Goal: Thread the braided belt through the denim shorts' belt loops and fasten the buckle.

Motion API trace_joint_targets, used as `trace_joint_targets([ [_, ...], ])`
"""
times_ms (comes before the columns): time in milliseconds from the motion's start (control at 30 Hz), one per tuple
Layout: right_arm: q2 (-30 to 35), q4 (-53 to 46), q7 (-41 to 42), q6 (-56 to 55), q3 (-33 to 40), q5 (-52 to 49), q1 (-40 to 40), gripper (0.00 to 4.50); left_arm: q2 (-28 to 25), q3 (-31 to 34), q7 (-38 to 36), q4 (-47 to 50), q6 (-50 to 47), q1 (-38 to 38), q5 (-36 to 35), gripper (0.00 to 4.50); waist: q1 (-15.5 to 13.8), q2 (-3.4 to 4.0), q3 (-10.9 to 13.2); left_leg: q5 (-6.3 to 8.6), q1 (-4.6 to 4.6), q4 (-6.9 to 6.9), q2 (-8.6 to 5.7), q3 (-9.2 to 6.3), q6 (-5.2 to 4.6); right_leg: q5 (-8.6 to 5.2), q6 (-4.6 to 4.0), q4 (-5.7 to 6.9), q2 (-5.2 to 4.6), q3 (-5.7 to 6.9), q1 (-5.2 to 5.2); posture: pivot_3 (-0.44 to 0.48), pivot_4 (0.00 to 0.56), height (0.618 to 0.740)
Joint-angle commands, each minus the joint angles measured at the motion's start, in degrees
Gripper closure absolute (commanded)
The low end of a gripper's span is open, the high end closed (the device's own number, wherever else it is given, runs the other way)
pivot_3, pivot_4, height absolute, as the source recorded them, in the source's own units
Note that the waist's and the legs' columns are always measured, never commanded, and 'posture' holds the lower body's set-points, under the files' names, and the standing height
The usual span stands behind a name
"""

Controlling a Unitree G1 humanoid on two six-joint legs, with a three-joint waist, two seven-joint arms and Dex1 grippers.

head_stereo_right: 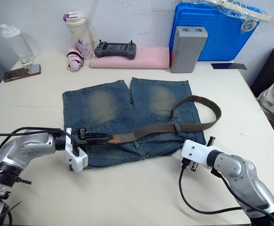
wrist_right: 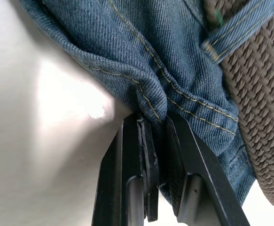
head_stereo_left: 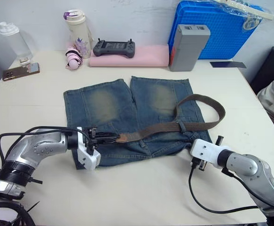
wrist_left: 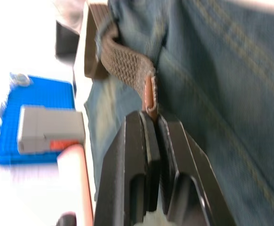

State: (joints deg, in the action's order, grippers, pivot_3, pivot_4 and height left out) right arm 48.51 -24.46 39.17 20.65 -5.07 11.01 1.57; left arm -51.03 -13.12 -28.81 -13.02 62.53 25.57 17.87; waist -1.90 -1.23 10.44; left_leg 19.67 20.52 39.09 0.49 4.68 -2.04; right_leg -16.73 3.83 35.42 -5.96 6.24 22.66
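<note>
Two grippers are seen at the near waistband edge of the denim shorts [head_stereo_left: 127, 117], which are spread flat on the white table [head_stereo_left: 141, 197] with the legs pointing away. The left gripper [head_stereo_left: 112, 138] is pressed together on the tan tip of the braided belt [head_stereo_left: 174, 126], pinching it well above the left half of the shorts' waistband area. From that gripper the belt is run rightward along the waistband, passed under one of the belt loops [wrist_right: 235, 30], then curled back in a loop beyond the shorts' right edge. The right gripper [wrist_right: 156, 123] is clamped on a fold of denim at the near right corner, with the belt just beside it. The buckle cannot be made out. Bare tabletop is left open nearer than both grippers and to either outer side; a pink pad [head_stereo_left: 141, 55], grey box [head_stereo_left: 188, 47] and blue crate [head_stereo_left: 216, 28] are kept well beyond the shorts.
</note>
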Motion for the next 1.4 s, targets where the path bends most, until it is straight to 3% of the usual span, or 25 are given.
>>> trace_joint_targets([
  [33,2.4,4.5,0.2,3.2,2.8,1.6,3.5,4.50,-1.1,3.0,1.1,4.0,0.8,-2.9,-4.0,4.50,-0.1,0.02,0.0,0.00,0.00,0.00,0.00,0.00,0.00,0.00,0.00,0.00,0.00,0.01,0.00,0.000,0.150,0.728],
  [100,3.2,4.4,0.8,3.2,3.3,1.5,4.3,4.50,-1.6,3.7,0.7,5.2,0.7,-4.6,-4.4,4.50,-0.2,0.02,0.0,0.01,0.01,0.00,-0.01,0.00,-0.01,0.00,0.00,-0.04,-0.02,0.02,-0.02,0.000,0.150,0.728],
  [167,3.0,2.6,2.2,3.9,3.7,-0.5,4.6,3.46,-1.9,4.3,0.5,6.5,0.3,-6.0,-4.5,4.50,-0.4,0.03,0.0,0.02,0.01,0.00,-0.01,0.00,-0.02,0.00,0.01,-0.09,-0.02,0.02,-0.04,0.000,0.150,0.728],
  [233,1.6,-0.3,3.7,5.8,5.0,-4.3,3.8,2.83,-1.8,4.7,0.4,7.8,-0.4,-6.9,-4.6,4.50,-0.4,0.03,0.0,0.04,0.00,0.00,-0.02,-0.01,-0.02,0.01,0.01,-0.32,-0.02,0.02,-0.05,0.000,0.150,0.728],
  [433,-1.2,-9.9,9.5,19.2,14.7,-21.8,-1.2,0.12,-0.9,5.5,0.6,10.9,-2.5,-7.4,-5.0,4.50,0.4,0.43,0.3,0.08,0.04,-0.03,0.03,-0.04,0.03,0.00,0.01,-0.34,0.02,0.03,0.00,0.000,0.150,0.728],
  [567,-3.0,-14.6,11.1,33.9,21.6,-36.8,-6.1,0.05,-0.5,6.6,1.3,11.8,-2.4,-7.4,-4.6,4.50,1.1,0.62,0.4,0.07,0.07,-0.04,0.07,-0.02,0.02,0.01,0.01,-0.30,0.08,0.01,0.06,0.000,0.150,0.728],
  [667,-7.3,-17.0,9.7,52.1,27.4,-54.0,-11.4,0.05,0.1,8.4,2.4,12.3,-1.8,-6.9,-4.1,4.50,1.2,0.63,0.4,0.07,0.06,-0.04,0.12,-0.03,0.04,0.00,0.01,-0.27,0.12,0.02,0.07,0.000,0.150,0.728],
  [700,-10.1,-16.9,8.5,58.2,29.2,-59.0,-13.4,0.05,0.1,8.9,2.5,12.4,-1.8,-6.8,-4.2,4.50,1.2,0.63,0.4,0.07,0.06,-0.04,0.14,-0.04,0.04,0.00,0.00,-0.28,0.13,0.03,0.07,0.000,0.150,0.728],
  [767,-21.9,-14.5,2.8,68.7,33.2,-67.1,-17.5,0.05,0.3,9.7,2.8,12.6,-1.7,-6.7,-4.1,4.50,1.4,0.59,0.4,0.07,0.06,-0.05,0.16,-0.04,0.04,0.00,0.00,-0.28,0.13,0.01,0.08,0.000,0.150,0.728],
  [833,-30.5,-11.8,-5.5,71.8,34.0,-74.6,-17.4,0.05,0.7,10.3,3.0,12.8,-1.6,-6.5,-3.9,4.50,1.7,0.65,0.4,0.08,0.09,-0.08,0.18,-0.05,0.08,0.00,-0.01,-0.29,0.15,0.01,0.10,0.000,0.150,0.728],
  [933,-42.1,-7.4,-21.2,71.8,34.0,-82.5,-15.6,0.05,0.9,10.7,3.0,13.5,-1.9,-6.5,-4.1,4.50,1.9,0.66,0.4,0.07,0.18,-0.15,0.16,-0.06,0.10,-0.01,-0.03,0.01,0.13,0.02,0.22,0.000,0.150,0.728],
  [967,-44.6,-4.7,-29.9,68.2,32.4,-89.3,-14.5,0.05,0.9,10.7,2.9,13.7,-2.0,-6.6,-4.1,4.50,2.1,0.67,0.4,0.07,0.30,-0.14,0.14,-0.04,0.11,-0.01,-0.03,0.10,0.12,0.02,0.38,0.000,0.150,0.728],
  [1067,-44.9,0.8,-53.7,52.2,24.1,-111.1,-11.4,0.05,0.9,10.9,2.8,14.0,-2.3,-6.8,-4.0,4.50,2.2,0.67,0.4,-0.03,0.80,-0.05,0.01,0.13,0.09,-0.01,-0.03,0.33,0.02,-0.04,0.98,0.000,0.150,0.728],
  [1133,-44.1,2.0,-64.5,42.7,19.9,-120.2,-10.8,0.05,0.9,11.1,2.6,14.4,-2.4,-7.0,-4.1,4.50,2.3,0.67,0.4,-0.04,0.74,-0.05,0.01,0.32,0.08,-0.01,-0.03,0.40,0.02,0.01,1.01,0.000,0.150,0.728],
  [1233,-46.8,1.4,-72.3,32.4,17.5,-123.9,-11.0,0.05,0.7,11.5,2.5,14.8,-2.8,-7.5,-4.1,4.50,2.6,0.67,0.4,-0.09,0.68,-0.04,0.03,0.47,0.06,-0.01,-0.02,0.40,0.02,-0.04,1.01,0.000,0.150,0.728],
  [1367,-48.2,-0.2,-74.7,26.7,16.5,-124.0,-11.5,0.05,0.4,11.7,2.3,15.0,-3.3,-8.3,-3.8,4.50,2.9,0.68,0.4,-0.11,0.66,-0.06,0.12,0.48,0.11,-0.01,-0.02,0.45,0.06,-0.10,1.07,0.000,0.150,0.728],
  [1400,-48.1,-0.5,-75.0,26.0,16.0,-124.0,-11.5,0.28,0.5,11.7,2.2,15.2,-3.5,-8.4,-4.0,4.50,3.0,0.68,0.4,-0.11,0.68,-0.07,0.12,0.49,0.11,-0.01,-0.02,0.46,0.06,-0.12,1.09,0.000,0.150,0.728],
])
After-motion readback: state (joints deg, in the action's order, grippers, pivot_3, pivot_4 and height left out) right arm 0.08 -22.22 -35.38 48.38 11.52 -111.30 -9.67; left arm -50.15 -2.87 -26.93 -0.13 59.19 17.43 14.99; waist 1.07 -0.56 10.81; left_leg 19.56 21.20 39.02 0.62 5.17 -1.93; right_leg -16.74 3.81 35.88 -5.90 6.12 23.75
